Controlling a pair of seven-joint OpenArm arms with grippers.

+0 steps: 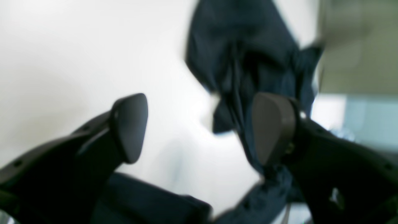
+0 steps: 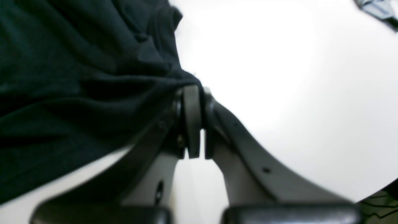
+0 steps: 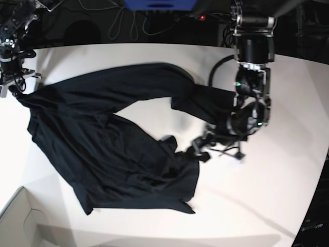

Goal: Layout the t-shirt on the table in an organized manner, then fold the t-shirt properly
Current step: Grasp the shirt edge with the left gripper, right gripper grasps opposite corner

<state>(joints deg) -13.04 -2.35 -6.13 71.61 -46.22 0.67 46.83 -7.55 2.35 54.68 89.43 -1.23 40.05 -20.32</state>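
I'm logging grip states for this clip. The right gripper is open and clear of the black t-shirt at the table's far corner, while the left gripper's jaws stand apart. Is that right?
Not quite. The right gripper is shut on an edge of the t-shirt, as the right wrist view shows. The rest holds: the left gripper has its jaws apart over the table.

— Where do we have our right pincer point(image 2: 196, 121)?

— In the base view, out at nine to ten o'clock, arm stretched to the far edge. Its jaws are pressed together, pinching a fold of the t-shirt point(image 3: 108, 149).

— And our left pincer point(image 1: 199, 127)?

— At about three o'clock in the base view. The arm comes down from twelve o'clock and bends low, wrist tipped toward the centre. Its jaws stand wide apart, gripping nothing; cloth hangs just beside one finger point(image 1: 270, 127).
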